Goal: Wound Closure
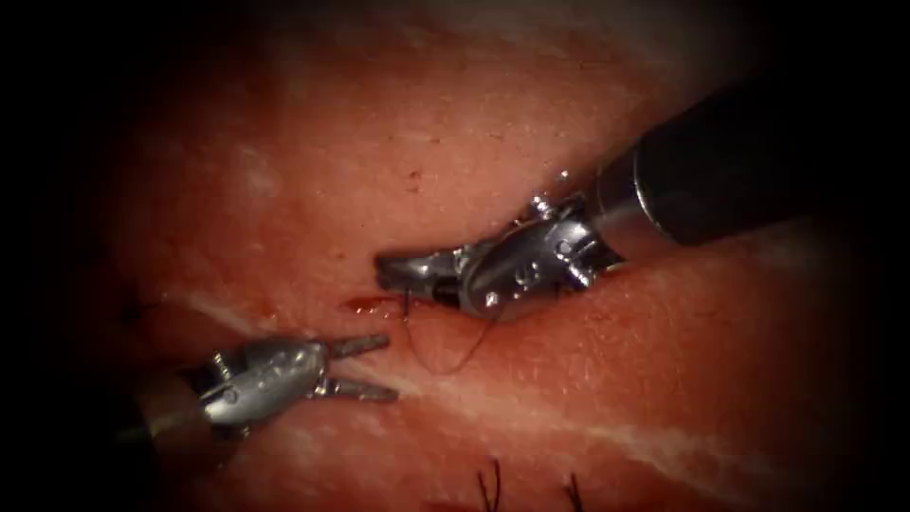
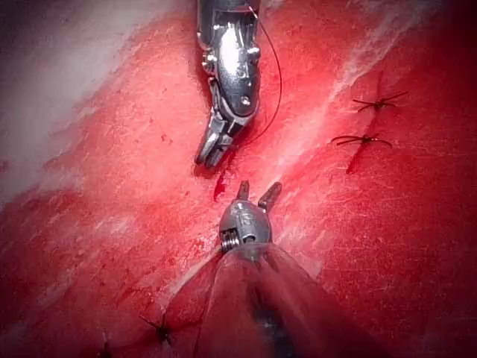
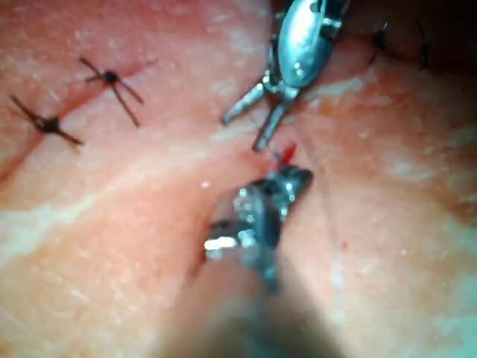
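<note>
Left end effector (image 1: 363,367) hovers with jaws spread and empty; right end effector (image 1: 398,270) points left, jaws together.

On my endoscope feed a small smear of red fluid (image 1: 365,303) sits just off centre toward 9 o'clock. Two tufts of cut thread ends (image 1: 489,485) stand at 6 o'clock, and a dark finished knot (image 1: 140,309) lies out at 9 o'clock. A pale fatty streak (image 1: 607,436) runs from 9 toward 5 o'clock. My left wrist feed shows two tied stitches (image 2: 378,102) close together.
</note>
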`<move>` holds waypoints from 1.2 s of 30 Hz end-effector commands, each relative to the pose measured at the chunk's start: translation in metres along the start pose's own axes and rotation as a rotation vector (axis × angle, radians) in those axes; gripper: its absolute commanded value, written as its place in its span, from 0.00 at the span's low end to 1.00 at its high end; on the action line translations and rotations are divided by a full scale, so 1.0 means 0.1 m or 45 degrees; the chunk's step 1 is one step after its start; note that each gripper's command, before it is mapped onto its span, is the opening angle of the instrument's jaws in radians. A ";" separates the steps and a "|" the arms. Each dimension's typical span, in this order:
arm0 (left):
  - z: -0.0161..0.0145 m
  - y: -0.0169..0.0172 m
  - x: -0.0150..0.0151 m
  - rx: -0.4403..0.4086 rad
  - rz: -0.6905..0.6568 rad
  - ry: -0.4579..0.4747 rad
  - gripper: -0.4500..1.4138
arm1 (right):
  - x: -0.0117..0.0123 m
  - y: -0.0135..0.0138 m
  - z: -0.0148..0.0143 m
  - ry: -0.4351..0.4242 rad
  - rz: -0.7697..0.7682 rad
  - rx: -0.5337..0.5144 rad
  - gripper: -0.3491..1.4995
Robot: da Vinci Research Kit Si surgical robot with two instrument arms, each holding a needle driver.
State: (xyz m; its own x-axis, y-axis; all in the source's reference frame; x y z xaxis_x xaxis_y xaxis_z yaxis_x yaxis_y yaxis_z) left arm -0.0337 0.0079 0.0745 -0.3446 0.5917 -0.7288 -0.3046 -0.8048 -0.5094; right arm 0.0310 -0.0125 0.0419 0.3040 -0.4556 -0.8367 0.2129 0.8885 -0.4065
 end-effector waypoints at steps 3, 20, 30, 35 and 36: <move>0.010 0.003 -0.007 -0.004 -0.003 0.001 0.31 | -0.003 0.006 0.012 0.016 0.014 0.004 0.00; 0.010 0.002 -0.009 -0.004 -0.001 0.001 0.32 | -0.011 0.042 0.014 0.082 -0.017 0.177 0.00; 0.010 0.002 -0.009 -0.004 -0.001 0.001 0.32 | -0.026 0.048 0.018 0.084 0.468 0.148 0.00; 0.010 0.002 -0.009 -0.004 -0.001 0.001 0.32 | -0.034 0.050 0.022 0.044 0.650 0.100 0.00; 0.010 0.002 -0.009 -0.004 -0.001 0.001 0.32 | -0.037 0.051 0.022 0.035 0.680 0.087 0.00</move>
State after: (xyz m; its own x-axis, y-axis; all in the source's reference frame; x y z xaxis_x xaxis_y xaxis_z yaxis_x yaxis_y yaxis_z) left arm -0.0336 0.0078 0.0748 -0.3455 0.5899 -0.7299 -0.3038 -0.8062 -0.5077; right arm 0.0327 -0.0053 0.0431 0.3651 0.0802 -0.9275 0.0802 0.9899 0.1171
